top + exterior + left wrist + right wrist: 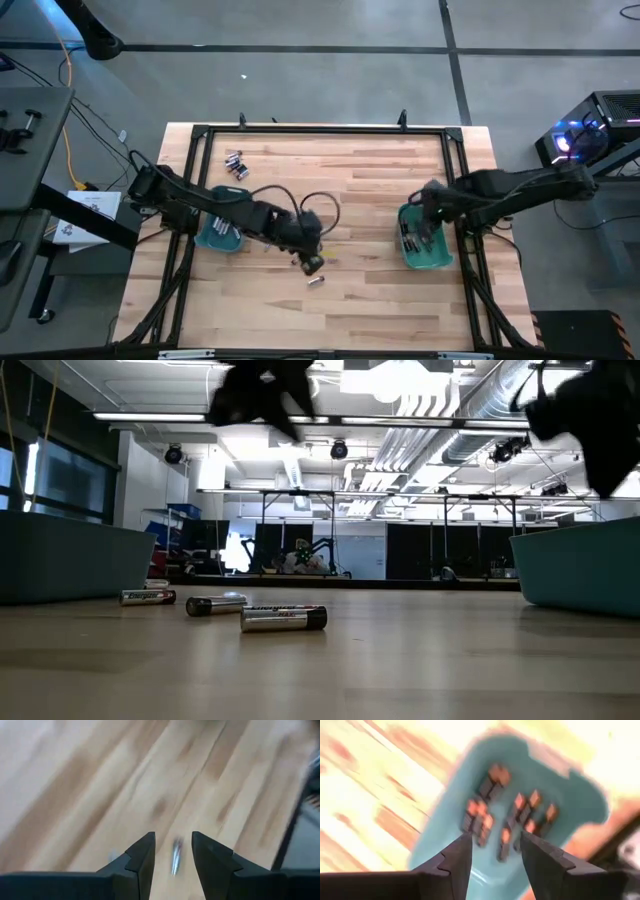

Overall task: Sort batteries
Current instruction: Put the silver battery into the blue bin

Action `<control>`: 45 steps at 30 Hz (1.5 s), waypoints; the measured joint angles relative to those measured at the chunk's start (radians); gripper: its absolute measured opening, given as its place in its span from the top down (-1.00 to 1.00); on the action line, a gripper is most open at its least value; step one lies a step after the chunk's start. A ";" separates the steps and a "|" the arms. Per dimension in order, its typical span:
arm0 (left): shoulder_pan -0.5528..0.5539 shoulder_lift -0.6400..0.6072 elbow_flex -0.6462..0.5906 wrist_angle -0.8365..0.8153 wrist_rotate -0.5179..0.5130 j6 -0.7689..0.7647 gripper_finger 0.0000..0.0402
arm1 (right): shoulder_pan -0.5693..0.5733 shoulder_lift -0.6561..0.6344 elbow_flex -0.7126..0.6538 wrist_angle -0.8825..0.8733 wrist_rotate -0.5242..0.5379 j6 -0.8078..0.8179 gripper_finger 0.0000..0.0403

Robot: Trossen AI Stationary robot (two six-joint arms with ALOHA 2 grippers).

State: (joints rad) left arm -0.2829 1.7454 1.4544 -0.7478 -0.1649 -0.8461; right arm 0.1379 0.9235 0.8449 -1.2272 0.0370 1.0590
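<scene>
With its jaws open, the left tool (173,854) should drop squarely over the small silvery cylindrical battery (176,858) on the worktop (380,190) before closing.

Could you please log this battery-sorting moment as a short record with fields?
left gripper: open, empty, above a silvery battery on the table
right gripper: open, empty, above the right teal bin
right bin contents: dark batteries with copper-brown ends
left teal bin: beside the left arm, holding several silvery batteries
loose batteries: a cluster at the far left, a few near the left gripper
</scene>
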 joint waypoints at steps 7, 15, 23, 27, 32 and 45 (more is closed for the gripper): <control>-0.071 0.000 -0.121 -0.116 0.037 -0.296 0.31 | 0.000 -0.022 0.217 0.040 0.201 -0.146 0.21; -0.117 0.006 -0.358 0.301 0.026 -0.299 -0.08 | 0.000 -0.020 0.274 0.240 0.318 -0.329 0.21; -0.096 0.010 -0.399 0.221 -0.039 -0.282 -0.13 | 0.000 -0.006 0.272 0.265 0.318 -0.365 0.21; -0.100 0.031 -0.398 0.232 -0.087 -0.196 -0.10 | 0.000 -0.006 0.272 0.264 0.318 -0.369 0.21; -0.100 0.092 -0.398 0.234 -0.086 -0.099 -0.04 | 0.000 -0.006 0.271 0.260 0.314 -0.375 0.21; -0.072 0.117 -0.386 0.222 -0.035 -0.115 0.86 | 0.000 0.003 0.270 0.262 0.193 -0.637 0.20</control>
State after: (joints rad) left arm -0.3552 1.8622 1.0684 -0.5261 -0.1996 -0.9606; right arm 0.1382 0.9268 1.1146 -0.9648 0.2299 0.4223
